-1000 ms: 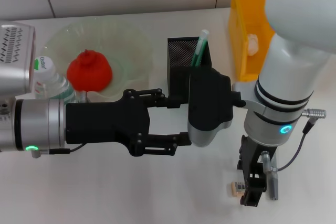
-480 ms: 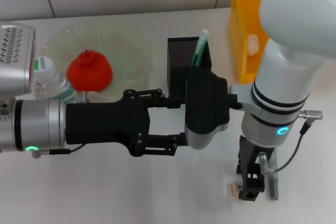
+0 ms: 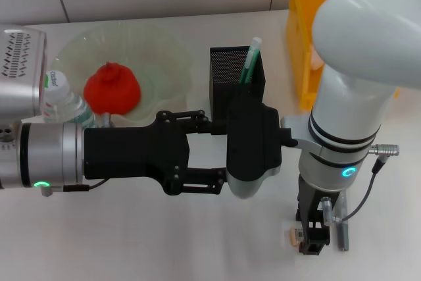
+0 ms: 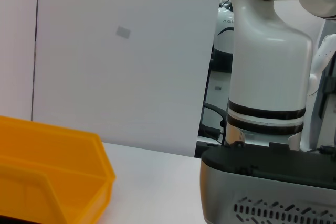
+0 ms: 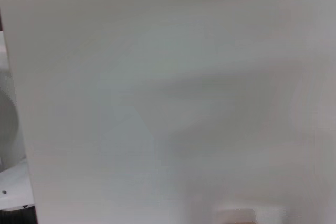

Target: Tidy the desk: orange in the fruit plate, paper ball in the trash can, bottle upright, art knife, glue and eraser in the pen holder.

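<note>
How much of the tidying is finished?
Done: the orange sits in the fruit plate, the bottle stands upright, and a green stick is in the pen holder. In hand: the right gripper is down by the eraser. To do: eraser and grey tool. The left gripper hangs open.

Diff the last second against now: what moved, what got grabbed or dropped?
The right gripper sank slightly and partly closed beside the eraser and art knife, its arm swinging leftward. Nothing visibly grabbed or released. The left gripper, orange, fruit plate, pen holder and bottle stayed put.
</note>
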